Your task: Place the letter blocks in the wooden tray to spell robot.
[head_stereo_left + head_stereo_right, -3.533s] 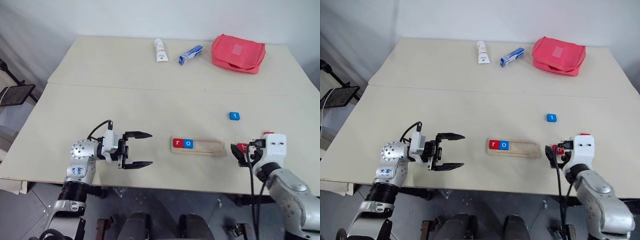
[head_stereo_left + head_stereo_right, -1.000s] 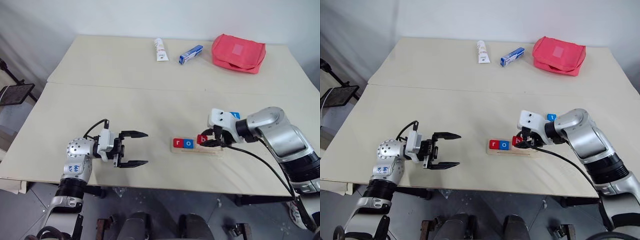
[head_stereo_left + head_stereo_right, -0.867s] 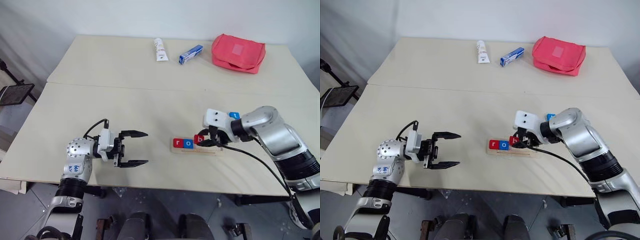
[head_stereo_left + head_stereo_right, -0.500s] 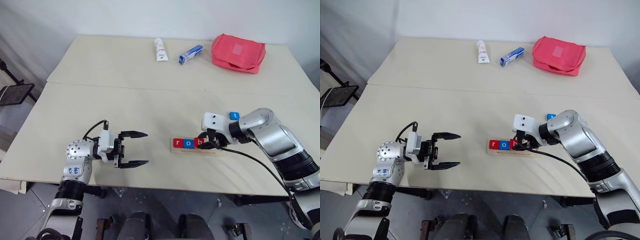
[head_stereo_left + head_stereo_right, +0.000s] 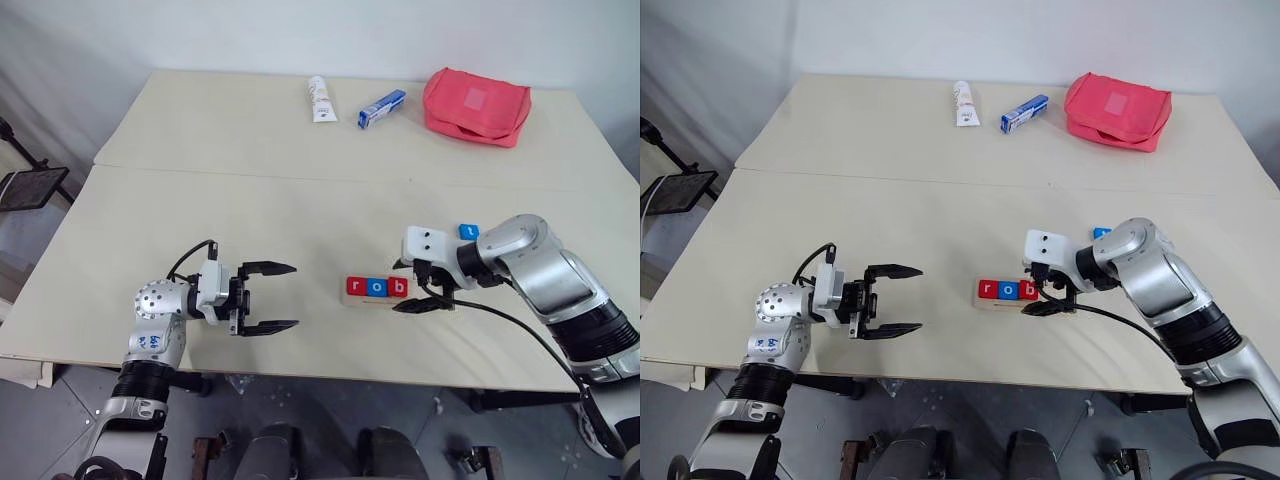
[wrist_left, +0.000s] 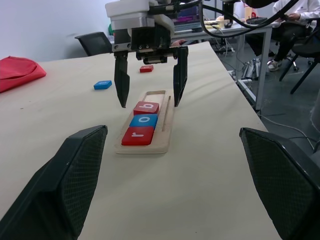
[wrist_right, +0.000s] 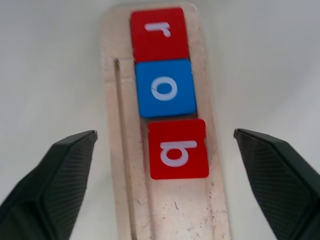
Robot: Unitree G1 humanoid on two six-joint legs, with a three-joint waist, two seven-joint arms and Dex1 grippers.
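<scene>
The right gripper [image 5: 417,287] hangs over the wooden tray [image 5: 425,298] with its two black fingers spread wide, one on each side of the tray, and nothing between them but air. Directly below it, and apart from both fingers, lies a red block with a white "b" [image 7: 177,148], sitting a little askew in the tray. Just past it, farther from the gripper along the tray, a blue "o" block [image 7: 165,88] sits against it, and beyond that a red "r" block [image 7: 159,33] fills the tray's end. The part of the tray nearest the gripper's wrist is bare wood.

Behind the right gripper, partly hidden by its arm, a blue block [image 5: 468,231] lies on the pale worktop [image 5: 250,200]. In the left wrist view another red block [image 6: 146,68] lies on the worktop beyond the right gripper, near that blue one.

The left gripper [image 5: 268,297] is held level above the worktop, well to the side of the tray, pointing toward it. Its fingers stand wide apart and hold nothing. The tray's "r" end is the end closest to it, with open worktop in between.

Far across the worktop from both grippers lie a white tube [image 5: 319,100], a blue-and-white box [image 5: 381,109] just beside it, and a red pouch [image 5: 475,105] a little farther along.
</scene>
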